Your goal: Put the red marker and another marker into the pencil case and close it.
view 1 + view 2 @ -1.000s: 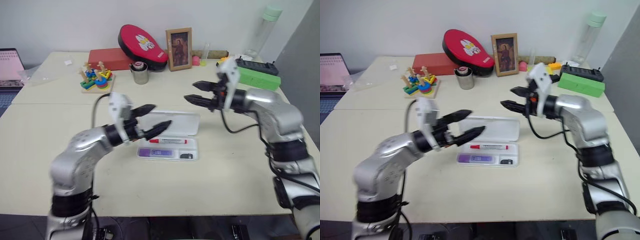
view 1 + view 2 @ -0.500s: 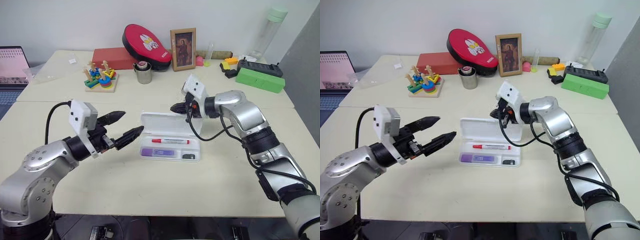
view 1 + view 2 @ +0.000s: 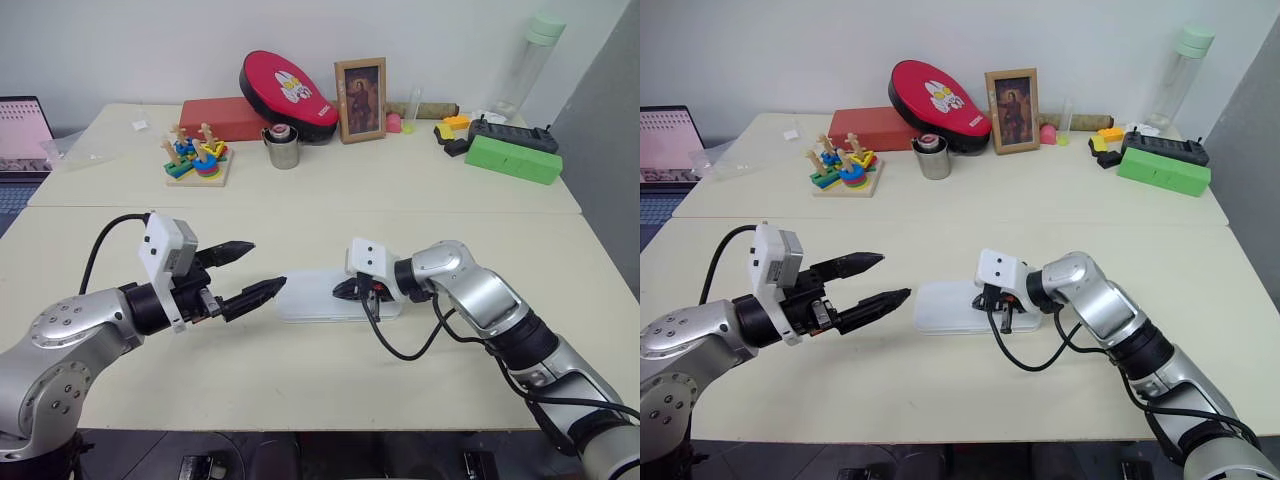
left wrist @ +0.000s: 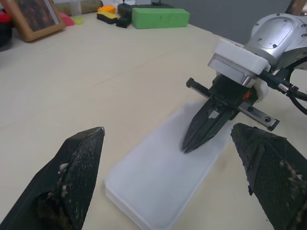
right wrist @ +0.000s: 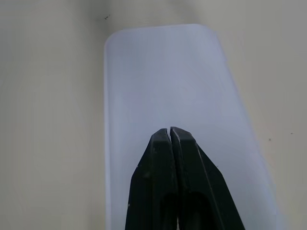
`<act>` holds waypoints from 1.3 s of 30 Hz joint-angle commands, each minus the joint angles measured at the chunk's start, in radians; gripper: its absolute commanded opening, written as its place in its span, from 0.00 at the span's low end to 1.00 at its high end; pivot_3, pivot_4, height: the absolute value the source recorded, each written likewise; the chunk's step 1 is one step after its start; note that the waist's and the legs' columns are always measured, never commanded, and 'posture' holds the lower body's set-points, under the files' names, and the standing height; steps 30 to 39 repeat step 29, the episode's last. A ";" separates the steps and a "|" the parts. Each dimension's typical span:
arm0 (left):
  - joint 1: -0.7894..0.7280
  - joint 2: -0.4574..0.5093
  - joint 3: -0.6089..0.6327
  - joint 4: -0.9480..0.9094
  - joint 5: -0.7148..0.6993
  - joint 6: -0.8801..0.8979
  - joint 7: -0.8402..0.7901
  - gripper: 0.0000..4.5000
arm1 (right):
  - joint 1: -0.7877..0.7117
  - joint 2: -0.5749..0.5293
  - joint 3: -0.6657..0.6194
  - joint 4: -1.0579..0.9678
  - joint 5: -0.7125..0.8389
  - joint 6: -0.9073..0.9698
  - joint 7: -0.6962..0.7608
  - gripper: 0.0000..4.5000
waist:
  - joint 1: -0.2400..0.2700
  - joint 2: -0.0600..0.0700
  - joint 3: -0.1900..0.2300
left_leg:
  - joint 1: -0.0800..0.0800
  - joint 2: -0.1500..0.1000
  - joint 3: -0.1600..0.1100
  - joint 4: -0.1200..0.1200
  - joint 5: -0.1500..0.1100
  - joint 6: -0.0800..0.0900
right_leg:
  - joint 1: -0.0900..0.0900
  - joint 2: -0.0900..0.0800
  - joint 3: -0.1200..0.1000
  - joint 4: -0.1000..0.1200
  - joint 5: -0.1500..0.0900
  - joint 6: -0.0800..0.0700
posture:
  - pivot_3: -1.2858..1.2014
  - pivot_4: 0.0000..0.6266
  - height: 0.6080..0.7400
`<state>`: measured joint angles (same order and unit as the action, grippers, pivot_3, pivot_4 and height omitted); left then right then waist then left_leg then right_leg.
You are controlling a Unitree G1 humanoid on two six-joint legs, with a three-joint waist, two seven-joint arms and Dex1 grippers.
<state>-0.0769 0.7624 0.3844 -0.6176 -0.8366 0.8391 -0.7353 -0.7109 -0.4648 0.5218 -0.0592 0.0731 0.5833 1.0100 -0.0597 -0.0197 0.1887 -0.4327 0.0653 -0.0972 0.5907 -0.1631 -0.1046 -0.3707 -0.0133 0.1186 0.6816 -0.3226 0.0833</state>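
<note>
**Case lid down, right fingertips pressing on it**

The table is a broad cream top made of two slabs with a seam running across. Along its far edge lie a red box with a red oval pad resting against it, a framed picture standing upright, a green box at the far right with a black object just behind it, and a tall clear bottle with a pale green cap. A laptop shows at the far left edge. Nearer in stand a wooden stacking toy with coloured pieces and a small metal cup just beside it.

The case lies flat near the middle front of the table, its white lid down over the tray, so the markers cannot be seen.

The right gripper reaches in from the right and points toward the robot's left and downward. Its two black fingers are pressed together, holding nothing, and their tips rest on the lid toward its right half; the right wrist view has the joined tips against the white surface.

The left gripper hovers level just to the left of the case, apart from it, fingers spread wide and empty, aimed at the case's left end.
</note>
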 commanded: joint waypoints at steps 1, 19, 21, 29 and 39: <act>-0.020 0.015 -0.016 0.000 0.004 -0.022 0.008 1.00 | 0.037 0.004 -0.028 -0.011 0.013 0.033 -0.011 0.01 | 0.000 0.000 0.000 | 0.000 0.000 0.000 0.000 0.000 0.000 | 0.000 0.000 0.000 0.000 0.000 0.000 | 0.52 0.24 1.00; -0.058 -0.006 -0.075 0.385 0.340 -0.249 0.112 1.00 | 0.210 -0.118 -0.612 0.029 0.224 0.067 -0.204 0.76 | 0.004 0.000 0.000 | -0.001 0.000 0.002 -0.002 0.000 0.000 | -0.001 0.000 0.001 -0.001 0.000 0.000 | 0.52 0.24 1.00; -0.073 0.014 -0.069 0.410 0.342 -0.252 0.090 1.00 | 0.218 -0.145 -0.620 0.014 0.236 0.083 -0.193 0.88 | 0.001 0.000 0.000 | -0.001 0.000 0.002 -0.002 0.000 0.000 | -0.002 0.000 0.002 -0.001 0.000 0.000 | 0.52 0.24 1.00; -0.131 0.102 -0.089 0.512 0.355 -0.273 -0.025 1.00 | 0.250 -0.215 -0.603 -0.027 0.261 0.098 -0.145 1.00 | -0.001 0.000 0.000 | -0.001 0.000 0.004 -0.002 0.000 0.000 | -0.002 0.000 0.003 -0.001 0.000 0.000 | 0.52 0.24 1.00; -0.131 0.102 -0.089 0.512 0.355 -0.273 -0.025 1.00 | 0.250 -0.215 -0.603 -0.027 0.261 0.098 -0.145 1.00 | -0.001 0.000 0.000 | -0.001 0.000 0.004 -0.002 0.000 0.000 | -0.002 0.000 0.003 -0.001 0.000 0.000 | 0.52 0.24 1.00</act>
